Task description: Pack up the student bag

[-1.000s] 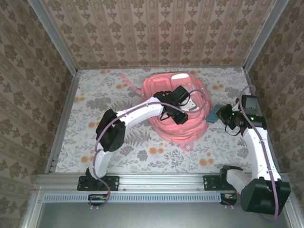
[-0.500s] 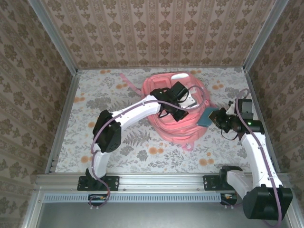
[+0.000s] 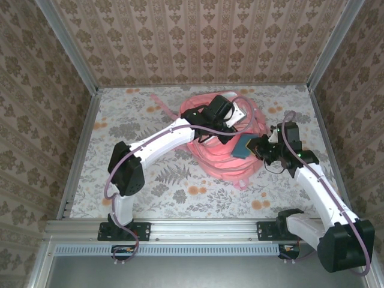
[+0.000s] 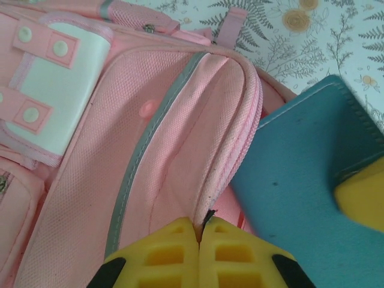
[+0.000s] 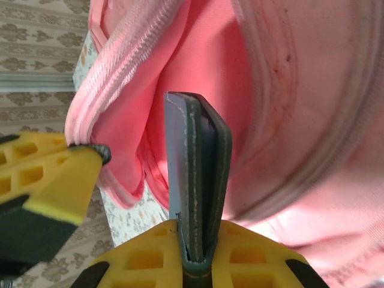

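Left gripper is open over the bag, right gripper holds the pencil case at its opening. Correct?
No: the left gripper is shut on the zipper edge of the bag, per the left wrist view. The right gripper does hold the pencil case at its opening.

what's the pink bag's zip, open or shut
Open: the left gripper holds up the zipper rim of the student bag, a gap showing beside the teal case.

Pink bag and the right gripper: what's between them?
A flat teal case, clamped in the right gripper, stands edge-on at the open mouth of the pink bag; the right wrist view shows it.
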Controlling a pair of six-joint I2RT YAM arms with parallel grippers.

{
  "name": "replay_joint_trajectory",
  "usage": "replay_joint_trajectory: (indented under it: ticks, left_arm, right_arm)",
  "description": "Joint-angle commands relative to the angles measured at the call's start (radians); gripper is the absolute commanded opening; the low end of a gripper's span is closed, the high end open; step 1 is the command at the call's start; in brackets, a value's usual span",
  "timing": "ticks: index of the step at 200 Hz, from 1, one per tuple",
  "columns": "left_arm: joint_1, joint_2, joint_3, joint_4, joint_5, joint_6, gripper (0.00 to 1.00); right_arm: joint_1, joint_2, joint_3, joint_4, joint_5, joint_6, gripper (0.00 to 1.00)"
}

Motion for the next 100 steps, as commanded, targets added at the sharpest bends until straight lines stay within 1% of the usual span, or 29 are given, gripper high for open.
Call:
replay_joint_trajectory:
  ticks: [1,15,40,57,88,100]
  left_arm:
    - [0.000,-0.085,0.011,0.118,-0.028,-0.044,0.00]
    - [0.003,-0.085,0.014,0.124,-0.049,-0.062,0.00]
    - [0.009,-0.085,0.018,0.136,-0.069,-0.092,0.00]
    - [0.019,-0.085,0.021,0.139,-0.075,-0.119,0.00]
    - [0.038,-0.083,0.025,0.140,-0.054,-0.156,0.00]
    - [0.043,-0.081,0.024,0.141,-0.051,-0.162,0.00]
  right_arm:
    - [0.022,0.035,-0.015,0.164,0.108,0.133,0.10]
    - [0.029,0.074,-0.034,0.229,0.176,0.211,0.10]
    - [0.046,0.179,-0.050,0.397,0.234,0.322,0.10]
    - [0.062,0.271,-0.010,0.473,0.246,0.343,0.09]
    - [0.081,0.419,0.059,0.548,0.253,0.365,0.09]
    - [0.088,0.458,0.074,0.577,0.261,0.373,0.11]
